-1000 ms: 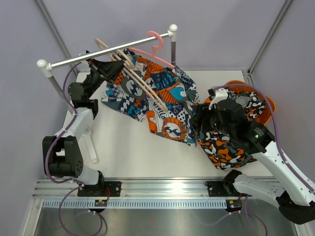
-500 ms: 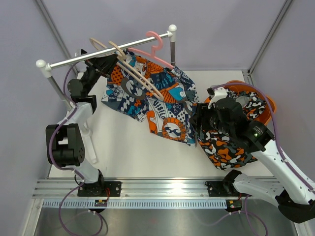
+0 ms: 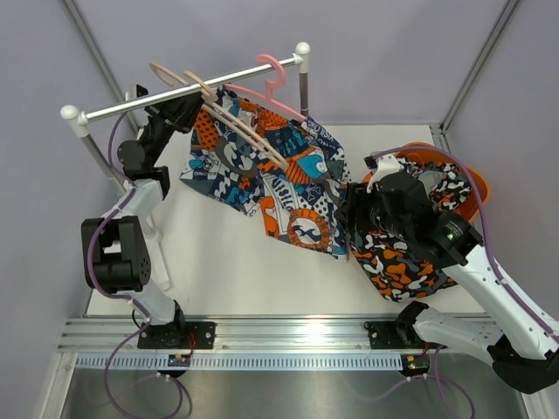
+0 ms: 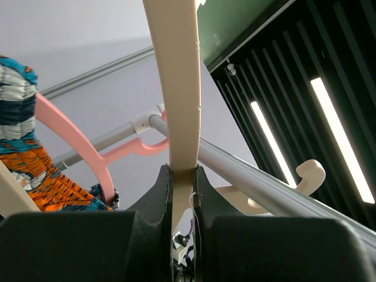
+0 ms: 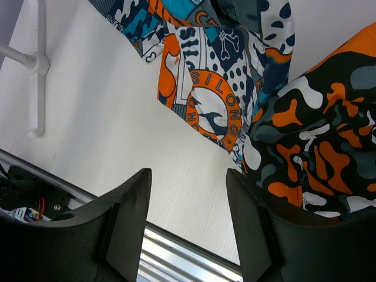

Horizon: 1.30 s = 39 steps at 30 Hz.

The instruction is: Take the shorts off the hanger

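The blue, teal, orange and white print shorts (image 3: 279,175) hang from the pink hanger (image 3: 240,129) and drape down onto the table; they also show in the right wrist view (image 5: 205,76). My left gripper (image 3: 188,109) is shut on the cream hanger (image 4: 176,88) up by the metal rail (image 3: 192,87). The camouflage shorts (image 3: 406,257) lie over the orange basket's front edge and show in the right wrist view (image 5: 317,135). My right gripper (image 5: 188,176) is open and empty above the table, beside the camouflage shorts.
A pink hanger (image 3: 271,83) hooks on the rail near its right post (image 3: 305,78). A second cream hanger (image 3: 170,74) hooks over the rail at the left. An orange basket (image 3: 476,188) stands at the right. The rack's white foot (image 5: 38,64) lies on the table at the left.
My left gripper has moved the cream hanger a little leftward, and the print shorts' top edge stayed about where it was. The right arm has barely moved.
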Tool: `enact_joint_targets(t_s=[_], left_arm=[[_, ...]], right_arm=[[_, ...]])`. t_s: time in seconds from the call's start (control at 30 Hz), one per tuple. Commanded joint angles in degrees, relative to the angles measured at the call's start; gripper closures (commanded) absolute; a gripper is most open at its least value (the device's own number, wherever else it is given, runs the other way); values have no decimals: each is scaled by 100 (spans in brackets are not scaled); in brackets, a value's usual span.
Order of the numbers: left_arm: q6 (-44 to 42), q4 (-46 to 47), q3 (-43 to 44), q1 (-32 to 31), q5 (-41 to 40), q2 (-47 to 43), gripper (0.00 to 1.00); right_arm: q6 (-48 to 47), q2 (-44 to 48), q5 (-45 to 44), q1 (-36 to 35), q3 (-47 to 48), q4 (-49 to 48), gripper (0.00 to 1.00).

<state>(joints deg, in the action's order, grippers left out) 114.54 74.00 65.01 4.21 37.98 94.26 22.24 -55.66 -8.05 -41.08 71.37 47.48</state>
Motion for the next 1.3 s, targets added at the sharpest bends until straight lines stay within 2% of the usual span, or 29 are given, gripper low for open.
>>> enact_joint_targets(t_s=[0.0, 0.53, 0.77, 1.03, 1.27], left_arm=[[745, 589, -120, 133, -431, 84, 100], [991, 757, -235, 194, -660, 207, 100], [1018, 897, -814, 186, -783, 128, 100], [1061, 1213, -1034, 194, -739, 146, 100], [658, 924, -947, 177, -353, -188, 74]], right_arm=[[-62, -15, -47, 39, 184, -90, 38], [-36, -24, -47, 39, 158, -90, 38], [-9, -42, -3, 39, 87, -143, 38], [17, -50, 41, 39, 96, -161, 38], [-9, -94, 23, 39, 192, -143, 38]])
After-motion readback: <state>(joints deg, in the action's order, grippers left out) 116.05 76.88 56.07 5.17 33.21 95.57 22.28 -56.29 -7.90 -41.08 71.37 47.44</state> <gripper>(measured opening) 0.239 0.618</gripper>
